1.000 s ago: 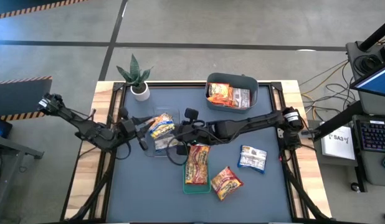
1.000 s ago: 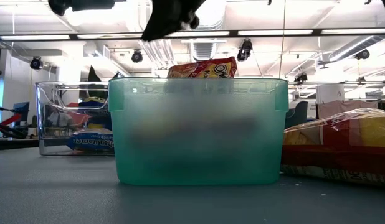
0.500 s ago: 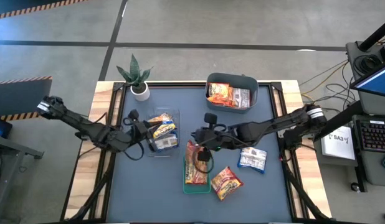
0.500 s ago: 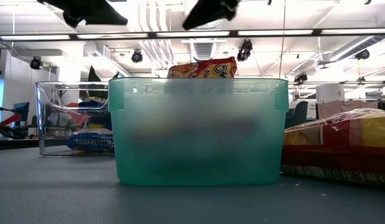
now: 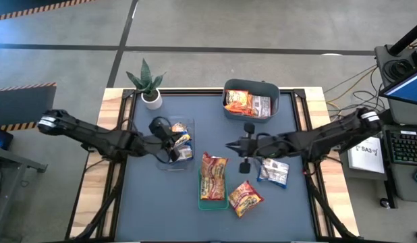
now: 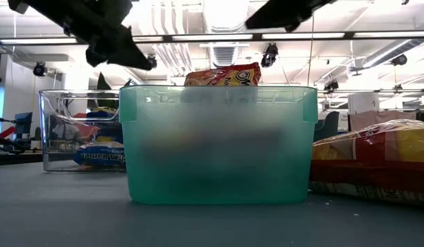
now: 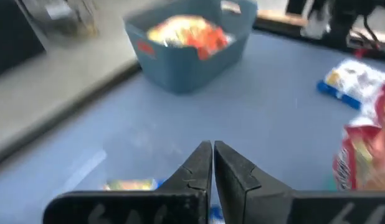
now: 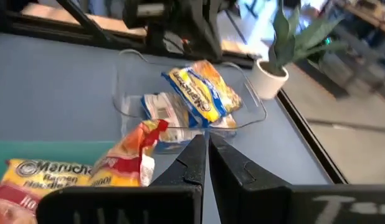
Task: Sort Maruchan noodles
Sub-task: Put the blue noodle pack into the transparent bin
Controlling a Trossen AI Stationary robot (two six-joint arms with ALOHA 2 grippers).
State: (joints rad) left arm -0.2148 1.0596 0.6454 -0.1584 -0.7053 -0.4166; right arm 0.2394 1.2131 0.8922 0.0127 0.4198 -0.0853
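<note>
The clear bin (image 5: 176, 144) holds blue-and-yellow Maruchan packets (image 8: 199, 93), (image 6: 101, 156). An orange-red packet (image 5: 213, 177) lies in the green tray (image 5: 203, 202), its top sticking up over the tray's wall (image 6: 222, 75). Another orange-red packet (image 5: 244, 197) and a blue packet (image 5: 272, 171) lie flat on the mat. My left gripper (image 7: 212, 163) is shut and empty, above the clear bin (image 5: 169, 143). My right gripper (image 8: 207, 152) is shut and empty, in the air over the mat's middle (image 5: 230, 145), right of the clear bin.
A grey-blue bin (image 5: 251, 100) with orange and silver packets stands at the far edge, also in the left wrist view (image 7: 186, 43). A potted plant (image 5: 148, 82) stands at the far left corner. Bare mat lies along the near edge and the left side.
My right gripper has drawn back from the clear bin toward the table's right, passing over the green tray's far end. My left gripper has moved right, from the bin's left edge to above the bin.
</note>
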